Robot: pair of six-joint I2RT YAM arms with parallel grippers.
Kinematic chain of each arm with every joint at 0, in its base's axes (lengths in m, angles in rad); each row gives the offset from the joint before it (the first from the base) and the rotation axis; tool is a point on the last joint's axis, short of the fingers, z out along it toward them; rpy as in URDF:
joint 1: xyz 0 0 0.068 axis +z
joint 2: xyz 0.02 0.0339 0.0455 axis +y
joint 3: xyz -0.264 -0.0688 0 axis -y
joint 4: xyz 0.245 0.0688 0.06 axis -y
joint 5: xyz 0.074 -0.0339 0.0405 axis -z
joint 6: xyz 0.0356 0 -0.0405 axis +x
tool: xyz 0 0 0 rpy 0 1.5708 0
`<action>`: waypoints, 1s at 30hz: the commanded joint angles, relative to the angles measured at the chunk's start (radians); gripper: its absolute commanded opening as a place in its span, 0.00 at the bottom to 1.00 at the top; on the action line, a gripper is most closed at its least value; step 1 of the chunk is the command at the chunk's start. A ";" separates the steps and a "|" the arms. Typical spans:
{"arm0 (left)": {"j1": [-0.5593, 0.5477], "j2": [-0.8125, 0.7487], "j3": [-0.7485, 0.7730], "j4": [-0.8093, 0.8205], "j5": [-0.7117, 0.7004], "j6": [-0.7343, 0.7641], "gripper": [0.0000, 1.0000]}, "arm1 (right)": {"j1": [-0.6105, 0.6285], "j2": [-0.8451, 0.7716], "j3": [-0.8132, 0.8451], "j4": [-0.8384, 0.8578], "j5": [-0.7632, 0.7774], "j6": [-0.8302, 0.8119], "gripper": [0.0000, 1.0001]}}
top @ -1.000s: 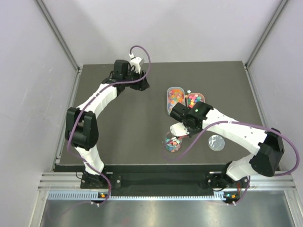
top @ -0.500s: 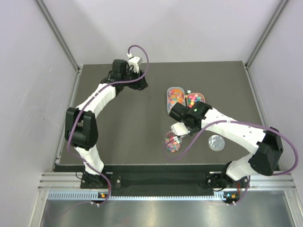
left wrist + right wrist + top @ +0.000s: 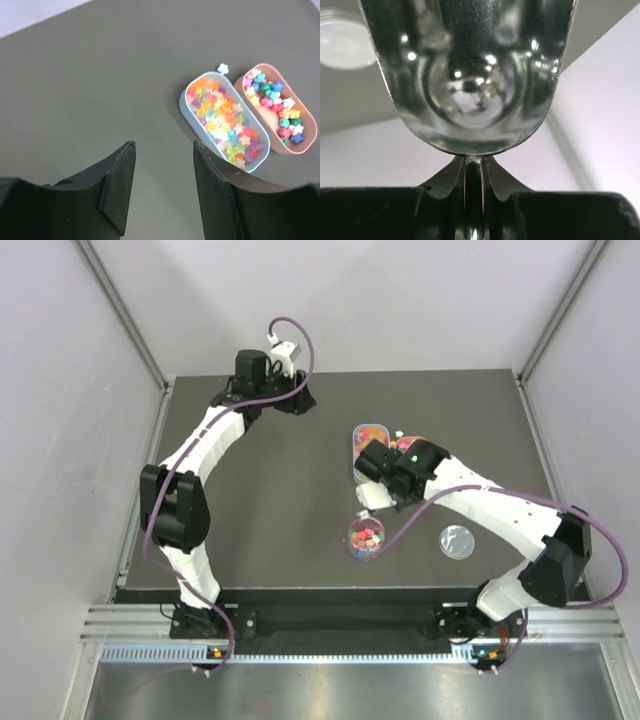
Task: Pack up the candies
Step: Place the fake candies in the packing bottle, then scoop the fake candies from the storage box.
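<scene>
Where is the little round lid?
In the top view, the clear lid lies flat on the right side of the table, just right of the cup and near the front edge.

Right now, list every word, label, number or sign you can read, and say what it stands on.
None: no readable text, number or sign shows on the blue tray, pink tray, cup, lid, scoop, left arm, right arm or table.
</scene>
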 commanded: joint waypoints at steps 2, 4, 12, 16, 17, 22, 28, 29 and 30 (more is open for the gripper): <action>0.001 0.075 0.161 -0.024 0.069 -0.012 0.55 | -0.146 0.101 0.174 -0.049 -0.065 0.220 0.00; -0.002 0.130 0.257 -0.065 0.082 -0.012 0.55 | -0.198 0.154 0.254 -0.043 -0.108 0.349 0.00; -0.053 0.288 0.445 -0.101 0.077 0.000 0.56 | -0.373 0.260 0.474 -0.017 -0.185 0.689 0.00; -0.093 0.370 0.497 -0.041 0.100 0.000 0.56 | -0.404 0.263 0.506 -0.012 -0.181 0.758 0.00; -0.099 0.382 0.494 -0.012 0.117 -0.008 0.56 | -0.419 0.259 0.506 -0.013 -0.188 0.783 0.00; -0.147 0.439 0.496 0.106 0.160 -0.098 0.56 | -0.503 0.173 0.569 -0.023 -0.273 0.866 0.00; -0.173 0.413 0.444 0.203 0.204 -0.129 0.56 | -0.672 0.219 1.041 -0.066 -0.598 0.903 0.00; -0.176 0.411 0.442 0.209 0.213 -0.120 0.56 | -0.691 0.231 1.090 -0.058 -0.629 0.927 0.00; -0.182 0.413 0.445 0.212 0.215 -0.109 0.56 | -0.706 0.260 1.171 -0.046 -0.716 0.941 0.00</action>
